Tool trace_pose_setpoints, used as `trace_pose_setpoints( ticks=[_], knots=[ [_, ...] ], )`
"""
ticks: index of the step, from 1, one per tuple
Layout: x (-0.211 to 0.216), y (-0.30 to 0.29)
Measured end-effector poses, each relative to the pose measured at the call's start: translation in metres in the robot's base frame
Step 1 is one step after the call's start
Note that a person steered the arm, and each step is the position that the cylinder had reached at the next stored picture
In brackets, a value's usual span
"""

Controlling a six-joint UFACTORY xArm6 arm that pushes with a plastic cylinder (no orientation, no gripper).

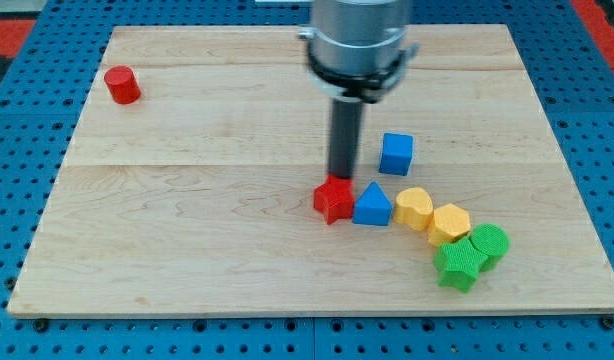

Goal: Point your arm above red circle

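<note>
— Looking for the red circle (121, 85), where are we finding it?

— We are seeing it sitting alone near the tabletop's (187, 230) top-left corner in the view, well apart from every other block.

— And where are we standing relative to it?

— We are resting my tip (340, 179) far to the view's right of the red circle and lower, touching or just above the red star-like block (333, 199), with the blue triangle (372, 206) just beside that.

— How are we expecting the red circle to handle?

— We are judging it a small, stiff, light cylinder that is likely sliding easily on smooth wood; a careless nudge is probably sending it off. Since we are only meant to point above it, we are needing no hold.

— Are the jaws gripping anything?

— We are carrying no jaws, only a bare rod, so nothing is being held.
</note>
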State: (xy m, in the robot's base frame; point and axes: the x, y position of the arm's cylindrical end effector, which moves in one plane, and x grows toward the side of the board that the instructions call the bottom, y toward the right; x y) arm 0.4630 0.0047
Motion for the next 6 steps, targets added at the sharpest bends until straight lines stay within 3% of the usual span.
trace_pose_setpoints(
  ticks=[1, 3, 5, 6],
  knots=[
    [-0.023, -0.072],
    [-0.128, -0.163],
    [-0.194, -0.25],
    [-0.164, -0.278]
  ],
)
